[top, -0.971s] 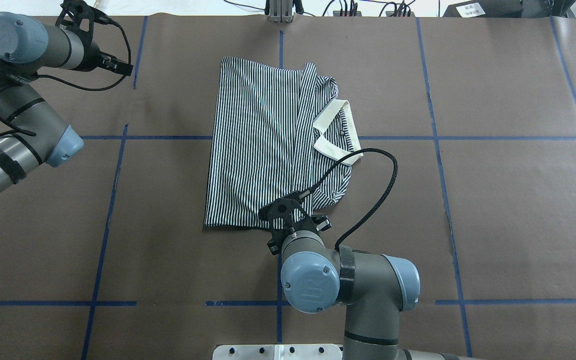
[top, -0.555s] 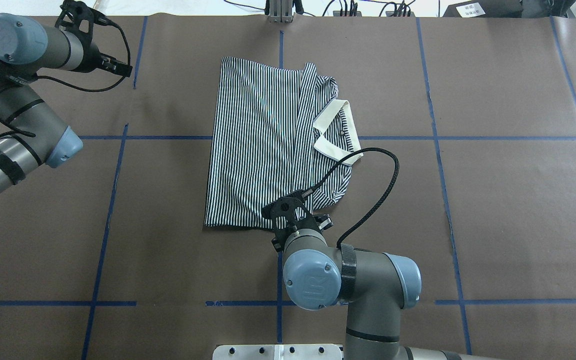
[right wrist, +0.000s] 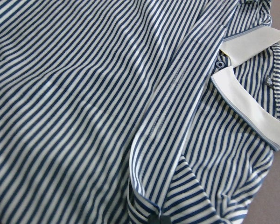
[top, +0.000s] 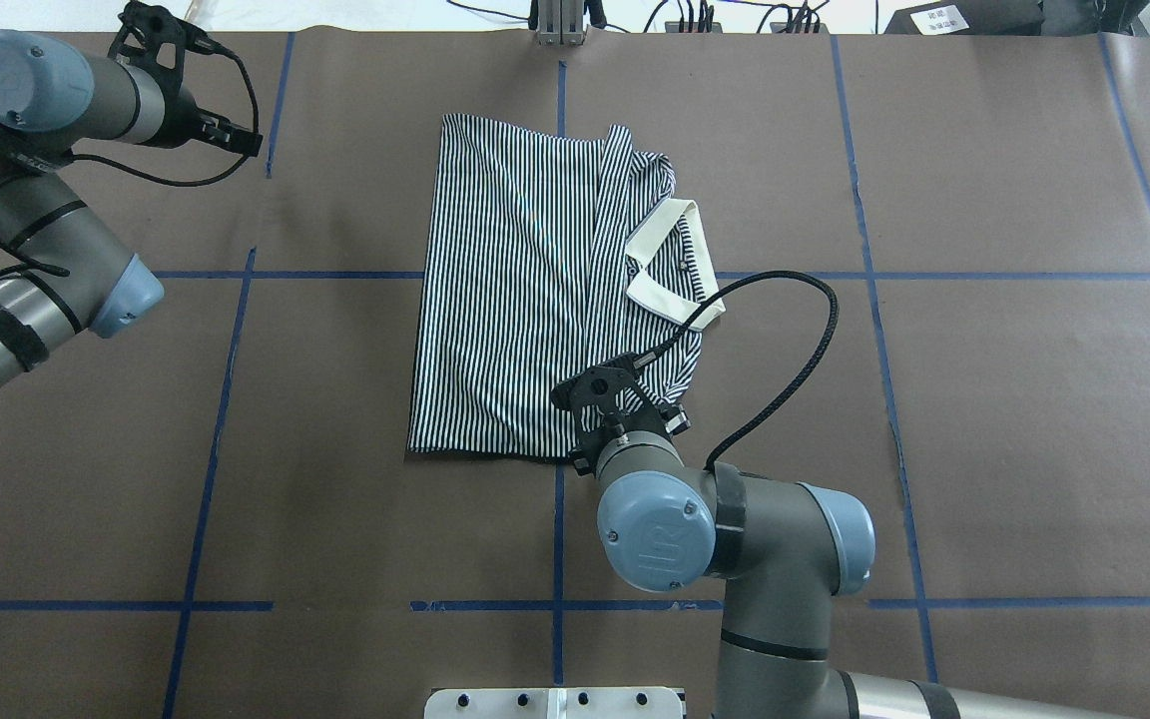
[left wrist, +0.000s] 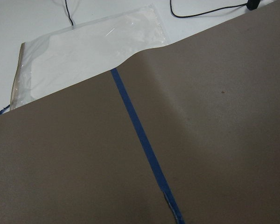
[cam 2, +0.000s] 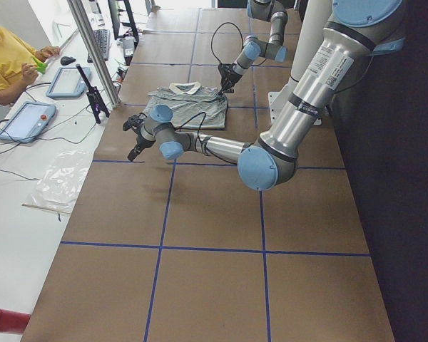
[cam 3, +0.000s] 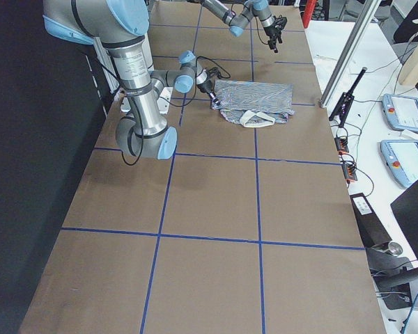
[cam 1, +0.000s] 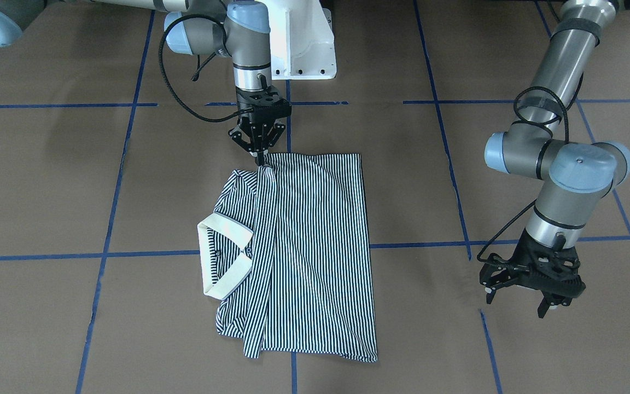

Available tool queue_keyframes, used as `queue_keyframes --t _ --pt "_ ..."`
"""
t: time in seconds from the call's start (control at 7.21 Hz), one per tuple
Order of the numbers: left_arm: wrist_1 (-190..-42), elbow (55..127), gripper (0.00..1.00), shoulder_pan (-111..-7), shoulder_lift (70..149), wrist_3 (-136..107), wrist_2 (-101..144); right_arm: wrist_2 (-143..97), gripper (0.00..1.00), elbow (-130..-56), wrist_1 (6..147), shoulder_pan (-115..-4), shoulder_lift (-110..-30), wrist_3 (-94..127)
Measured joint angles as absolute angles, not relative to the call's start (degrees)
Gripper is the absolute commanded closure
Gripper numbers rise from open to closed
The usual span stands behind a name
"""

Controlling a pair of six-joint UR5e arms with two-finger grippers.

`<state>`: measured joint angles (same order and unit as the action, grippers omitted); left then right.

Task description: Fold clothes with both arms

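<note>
The striped polo shirt (cam 1: 304, 251) lies folded lengthwise on the brown paper, its cream collar (cam 1: 203, 257) toward the robot's right. My right gripper (cam 1: 261, 160) slants down at the shirt's near edge, its fingers shut on a raised fold of the fabric beside the sleeve. From overhead, the wrist covers that corner of the shirt (top: 515, 290). The right wrist view is filled by stripes (right wrist: 84, 116) and the collar (right wrist: 256, 107). My left gripper (cam 1: 517, 305) hangs open over bare paper, well to the shirt's left, holding nothing.
Blue tape lines (top: 236, 330) divide the paper-covered table. A clear plastic bag (left wrist: 84, 51) lies beyond the paper's far-left edge. The white pedestal base (cam 1: 301, 44) stands behind the right arm. A person in yellow (cam 2: 7, 57) sits by tablets past an aluminium post (cam 2: 93, 50).
The right arm has shifted to the right and slightly forward along the shirt's near edge. The shirt's outline looks unchanged. The left arm has barely moved.
</note>
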<state>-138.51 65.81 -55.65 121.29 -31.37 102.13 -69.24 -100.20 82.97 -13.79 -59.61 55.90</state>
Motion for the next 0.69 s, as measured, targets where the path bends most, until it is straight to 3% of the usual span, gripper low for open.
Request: queue_keyframes --t 0.42,0.56,0.69 --pt "-138.5 66.2 0.0 -55.6 121.2 -31.4 102.1 -67.5 1.0 -104.3 83.0 -11.2 -65.1 63.7" --pt "-138.5 66.3 0.0 -55.6 121.2 -31.4 102.1 -67.1 0.23 -104.5 83.0 -10.2 -65.7 66.1" --pt "-138.5 66.4 0.0 -55.6 121.0 -31.4 102.1 -66.9 0.0 -104.6 83.0 -9.6 -66.2 68.0"
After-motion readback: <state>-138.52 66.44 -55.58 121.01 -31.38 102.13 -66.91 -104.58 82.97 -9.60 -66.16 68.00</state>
